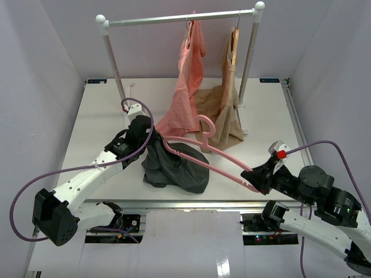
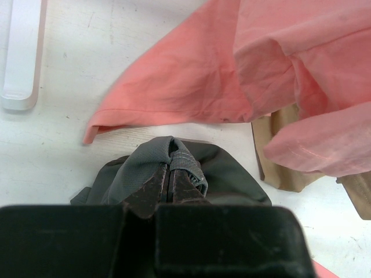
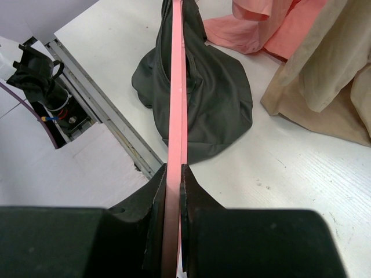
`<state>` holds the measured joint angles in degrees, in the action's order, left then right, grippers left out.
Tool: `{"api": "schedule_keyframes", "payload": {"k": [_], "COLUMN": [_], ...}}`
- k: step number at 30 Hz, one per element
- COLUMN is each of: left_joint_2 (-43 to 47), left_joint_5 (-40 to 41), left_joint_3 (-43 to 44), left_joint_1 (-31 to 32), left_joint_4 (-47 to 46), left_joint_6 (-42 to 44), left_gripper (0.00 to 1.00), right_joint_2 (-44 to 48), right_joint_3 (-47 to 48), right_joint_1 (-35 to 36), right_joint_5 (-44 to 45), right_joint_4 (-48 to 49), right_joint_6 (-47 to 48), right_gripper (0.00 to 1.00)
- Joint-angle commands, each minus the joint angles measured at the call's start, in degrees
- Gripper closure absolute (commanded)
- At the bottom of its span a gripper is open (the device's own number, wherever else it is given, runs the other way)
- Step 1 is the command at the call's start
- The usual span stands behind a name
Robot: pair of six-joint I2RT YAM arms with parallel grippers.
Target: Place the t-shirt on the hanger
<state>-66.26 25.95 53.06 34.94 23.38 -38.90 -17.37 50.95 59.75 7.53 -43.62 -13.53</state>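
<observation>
The dark charcoal t-shirt (image 1: 174, 167) sits bunched on the table's near middle, its top edge lifted. My left gripper (image 1: 143, 128) is shut on a fold of that fabric; in the left wrist view the grey cloth (image 2: 145, 168) wraps over the closed gripper (image 2: 169, 174). The pink hanger (image 1: 203, 152) slants from the shirt toward the right, its hook (image 1: 204, 123) pointing up. My right gripper (image 1: 253, 177) is shut on the hanger's right arm end. From the right wrist, the pink bar (image 3: 177, 87) runs out from the gripper (image 3: 173, 171) across the t-shirt (image 3: 214, 98).
A clothes rail (image 1: 179, 18) stands at the back. From it hang a salmon-pink garment (image 1: 188, 87) and a tan garment (image 1: 223, 110) on a wooden hanger (image 1: 233, 46), both draping down to the table just behind the shirt. The table's front edge (image 1: 191, 204) lies close below.
</observation>
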Motion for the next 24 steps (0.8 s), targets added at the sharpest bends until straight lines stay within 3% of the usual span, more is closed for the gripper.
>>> {"api": "schedule_keyframes", "payload": {"k": [1, 17, 24], "left_joint_2": [1.64, 1.04, -0.02], "left_joint_5": [0.0, -0.18, 0.4], "left_joint_3": [1.37, 1.43, 1.72], "left_joint_1": [-0.4, -0.4, -0.4], "left_joint_4": [-0.01, -0.08, -0.09], "left_joint_6": [0.92, 1.3, 1.9], "left_gripper": [1.0, 1.0, 1.0], "right_joint_2": [-0.7, -4.05, -6.68], "right_joint_3": [2.31, 1.68, 6.44], "right_joint_1": [0.02, 0.02, 0.02], "right_joint_5": [-0.04, -1.6, -2.73], "right_joint_4": [1.68, 5.16, 4.35], "right_joint_6": [1.3, 1.67, 3.77], "right_gripper": [0.92, 0.92, 0.92]}}
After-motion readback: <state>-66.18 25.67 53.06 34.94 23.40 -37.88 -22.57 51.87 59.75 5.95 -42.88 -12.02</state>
